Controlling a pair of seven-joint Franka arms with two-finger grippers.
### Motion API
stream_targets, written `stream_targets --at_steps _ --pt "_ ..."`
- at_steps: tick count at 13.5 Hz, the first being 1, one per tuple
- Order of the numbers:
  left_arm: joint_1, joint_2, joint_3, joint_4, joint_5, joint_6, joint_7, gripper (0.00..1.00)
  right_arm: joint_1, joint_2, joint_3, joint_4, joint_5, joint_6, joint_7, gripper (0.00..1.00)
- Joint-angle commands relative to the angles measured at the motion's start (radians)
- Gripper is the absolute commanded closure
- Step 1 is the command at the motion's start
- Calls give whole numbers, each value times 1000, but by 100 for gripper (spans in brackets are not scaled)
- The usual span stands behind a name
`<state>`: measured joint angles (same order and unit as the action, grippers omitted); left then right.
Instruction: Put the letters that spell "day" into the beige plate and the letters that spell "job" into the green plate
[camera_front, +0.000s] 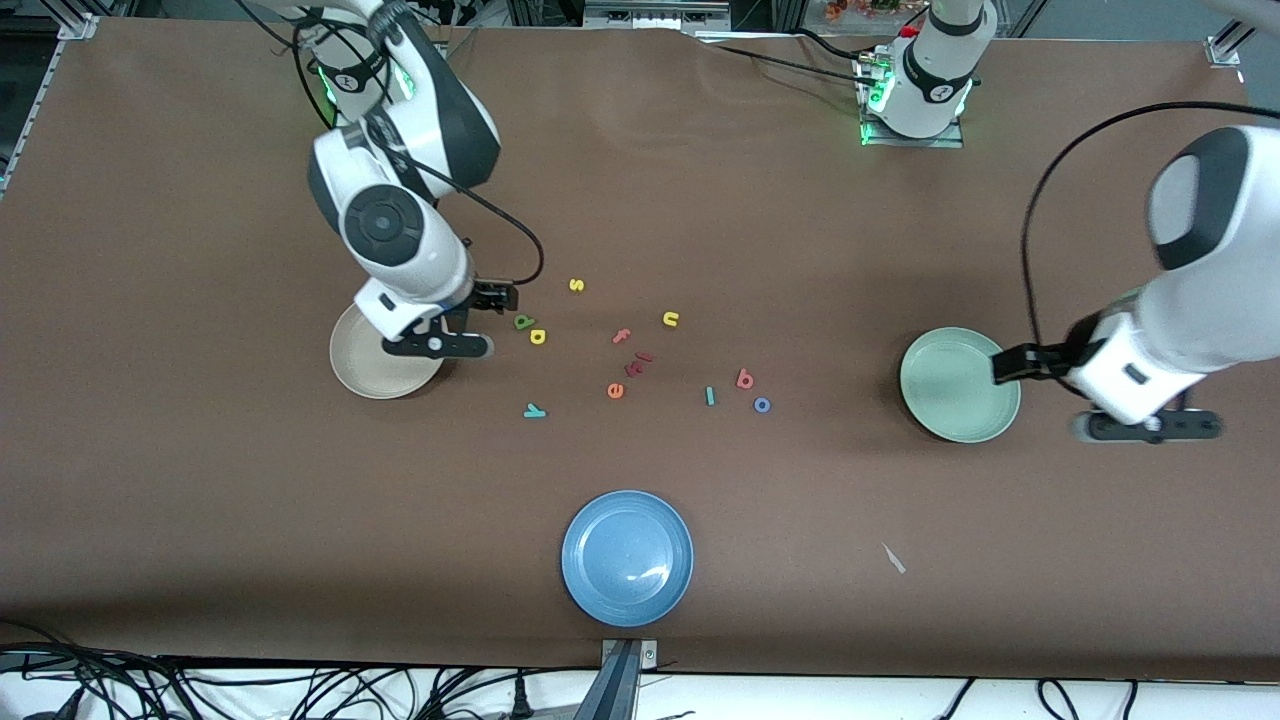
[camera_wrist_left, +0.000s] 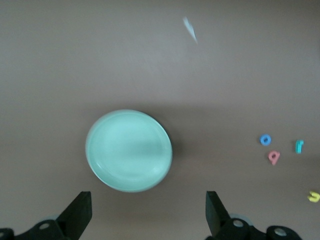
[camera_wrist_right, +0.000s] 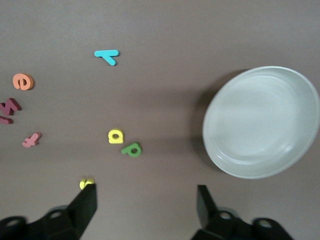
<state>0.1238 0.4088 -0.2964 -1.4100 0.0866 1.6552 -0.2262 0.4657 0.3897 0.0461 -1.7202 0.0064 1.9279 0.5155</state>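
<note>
Still scattered, small toy letters lie on a brown worktop between two empty plates

Right gripper (camera_front: 437, 345), jaws apart and holding nothing, hangs over the beige plate (camera_front: 352, 372), near the green "d" (camera_front: 523, 321) and yellow "a" (camera_front: 538, 336); the teal "y" (camera_front: 535, 410) lies nearer the camera. Left gripper (camera_front: 1150, 425), jaws apart, waits beside the green plate (camera_front: 945, 400), with "j" (camera_front: 710, 396), "b" (camera_front: 745, 379) and "o" (camera_front: 762, 405) toward mid-worktop. The letters look light, flat and thin, likely to slide; pinch each across its body
</note>
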Motion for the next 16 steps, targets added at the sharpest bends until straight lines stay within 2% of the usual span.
stream_targets --at_steps 1,2,3,5,9,13,16 --pt "-102 97 0 -7 -24 9 -183 0 22 90 -6 -2 -3 115 12 32" --pt "-124 128 0 -10 -25 56 -256 0 37 106 -8 -12 -3 140 12 39" --pt "-145 148 0 -18 -44 122 -338 0 47 118 -6 -15 -3 155 12 41" --pt "-190 194 0 -29 -94 233 -509 0 53 155 -8 -18 -3 186 12 41" --pt "-259 309 0 -29 -100 401 -803 0 82 205 -8 -48 -5 276 12 42" --pt "-302 349 0 -50 -99 482 -935 2 85 225 -8 -79 -5 332 12 46" --pt "-291 349 0 -125 -102 590 -947 12 91 244 -8 -82 -3 353 14 46"
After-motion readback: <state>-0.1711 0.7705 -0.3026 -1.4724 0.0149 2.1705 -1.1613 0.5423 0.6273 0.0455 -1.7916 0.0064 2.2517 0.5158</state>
